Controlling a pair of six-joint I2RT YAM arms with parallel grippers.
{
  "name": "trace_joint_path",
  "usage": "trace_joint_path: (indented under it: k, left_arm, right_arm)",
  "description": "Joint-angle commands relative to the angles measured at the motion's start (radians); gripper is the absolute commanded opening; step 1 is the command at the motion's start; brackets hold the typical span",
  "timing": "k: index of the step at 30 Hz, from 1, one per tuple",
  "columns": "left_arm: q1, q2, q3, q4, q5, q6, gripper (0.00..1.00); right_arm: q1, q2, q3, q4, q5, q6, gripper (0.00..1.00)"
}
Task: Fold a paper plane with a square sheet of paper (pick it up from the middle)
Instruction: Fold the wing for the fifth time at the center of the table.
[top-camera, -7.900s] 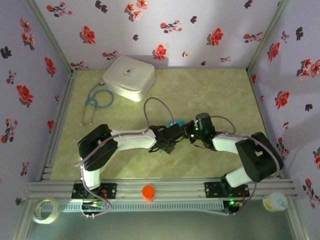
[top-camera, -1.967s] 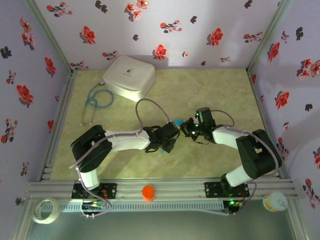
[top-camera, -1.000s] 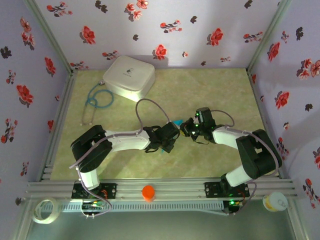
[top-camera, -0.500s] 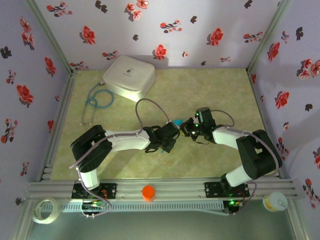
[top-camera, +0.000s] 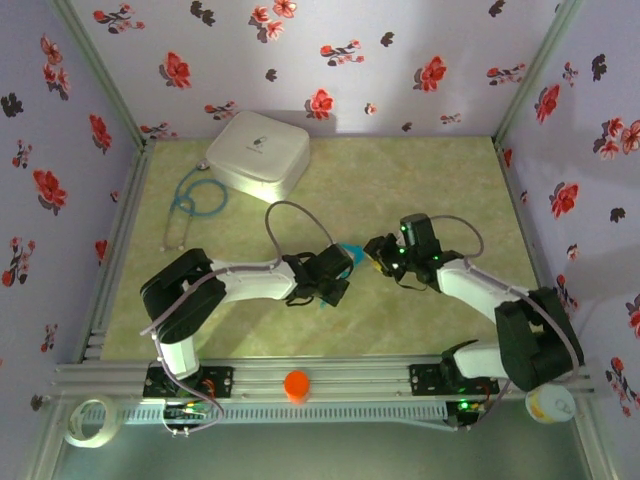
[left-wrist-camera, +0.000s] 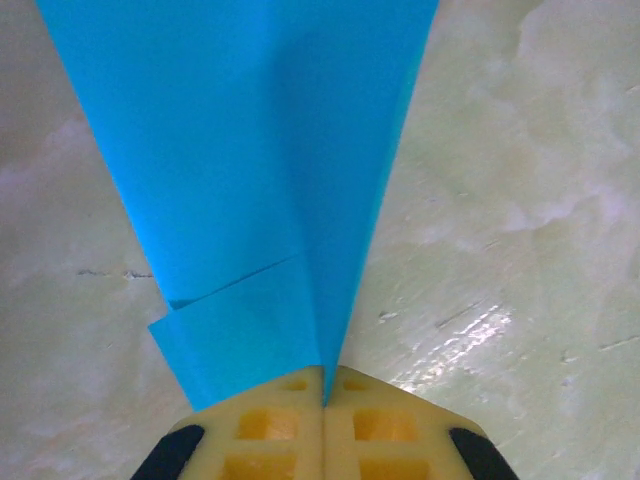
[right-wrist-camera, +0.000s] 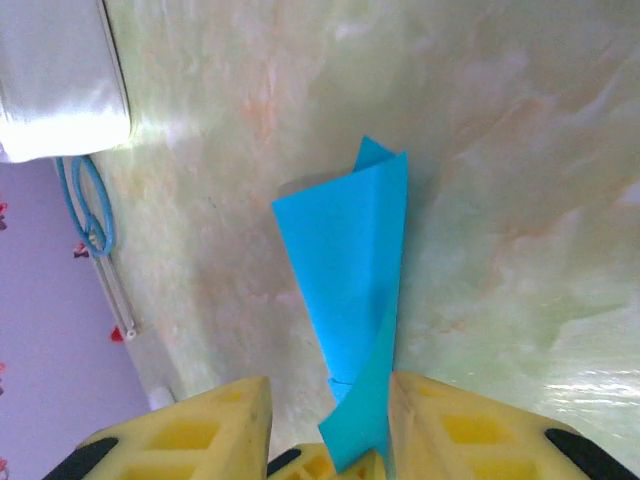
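The left claw (left-wrist-camera: 323, 385) is pinched shut on the end of the thin, bright blue folded paper (left-wrist-camera: 250, 150), in the middle of the green table (top-camera: 420, 180). The right claw (right-wrist-camera: 325, 395) has its yellow fingers apart, with nothing between them. The paper already looks like a pointed dart with a middle crease, so I think little is left. I count one paper, two claws and one white rounded box (top-camera: 258, 152).

arms (top-camera: 250, 280): white, black joints (top-camera: 185, 300); claw pads (left-wrist-camera: 270, 425): yellow; cables (top-camera: 268, 222): grey
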Motion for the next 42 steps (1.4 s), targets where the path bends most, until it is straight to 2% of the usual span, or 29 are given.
trace_joint_path:
  k: [1, 10, 14, 22, 29, 35, 42]
  left_arm:
    - [0.033, -0.022, -0.035, 0.078, 0.086, -0.032, 0.0]
    - [0.105, -0.048, -0.136, 0.236, 0.251, -0.07, 0.0]
    - [0.155, -0.043, -0.169, 0.313, 0.377, -0.114, 0.0]
    - [0.251, 0.0, -0.263, 0.573, 0.602, -0.277, 0.0]
    - [0.271, 0.037, -0.273, 0.672, 0.677, -0.348, 0.0]
    - [0.289, 0.066, -0.32, 0.825, 0.699, -0.451, 0.0]
    - [0.292, 0.083, -0.33, 0.837, 0.691, -0.49, 0.0]
  right_arm:
    - [-0.008, -0.044, 0.004, -0.086, 0.084, -0.041, 0.37]
    - [-0.008, -0.037, -0.024, -0.024, 0.067, -0.021, 0.36]
    - [-0.008, -0.032, -0.044, 0.037, 0.055, -0.018, 0.35]
    - [0.008, -0.007, -0.07, 0.133, 0.03, -0.027, 0.33]
    - [0.052, 0.05, -0.048, 0.183, 0.007, -0.056, 0.32]
    - [0.084, 0.113, -0.027, 0.262, -0.046, -0.068, 0.25]
    - [0.095, 0.17, -0.018, 0.329, -0.087, -0.061, 0.17]
